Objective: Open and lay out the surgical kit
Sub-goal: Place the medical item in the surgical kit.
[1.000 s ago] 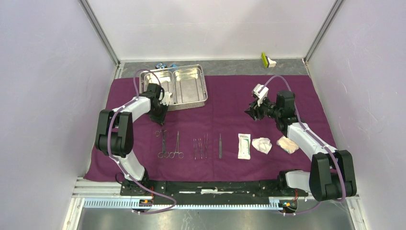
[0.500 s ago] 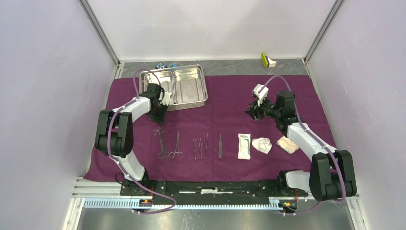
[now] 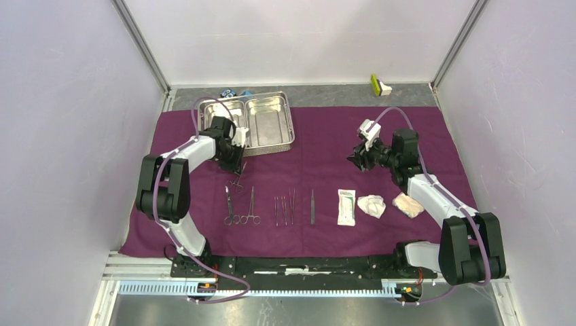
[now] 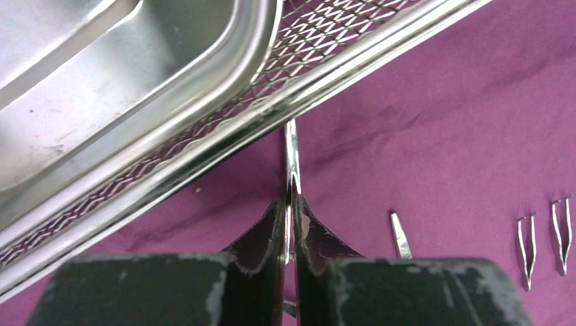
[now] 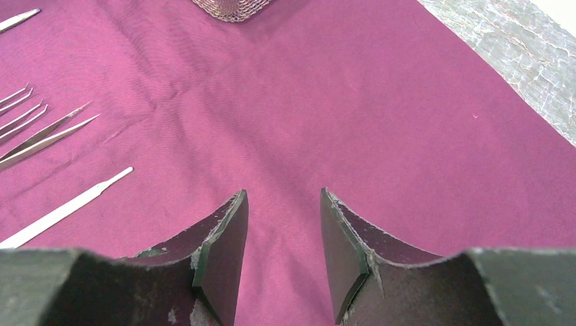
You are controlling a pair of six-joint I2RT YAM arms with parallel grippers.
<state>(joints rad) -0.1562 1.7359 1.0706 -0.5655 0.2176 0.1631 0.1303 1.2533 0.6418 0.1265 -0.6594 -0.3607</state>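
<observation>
My left gripper point(image 3: 233, 160) point(image 4: 292, 205) is shut on slim metal forceps point(image 3: 238, 180) point(image 4: 291, 146), just in front of the steel tray's point(image 3: 269, 147) point(image 4: 204, 139) near rim. The forceps' tip points at that rim and its handles hang below the fingers. On the purple cloth point(image 3: 326, 132) lie in a row more forceps point(image 3: 231, 206), tweezers point(image 3: 284, 208), a white packet point(image 3: 346, 206) and gauze wads point(image 3: 371, 205). My right gripper point(image 3: 358, 157) point(image 5: 282, 204) hovers open over bare cloth, holding nothing.
A small blue block and a black-and-blue object point(image 3: 234, 93) sit behind the tray on the grey strip. A green-and-white item point(image 3: 379, 85) is at the back right. Enclosure walls stand on both sides.
My left gripper has closed on the forceps near the tray and carried it slightly right and up off the cloth. The right arm has not moved.
</observation>
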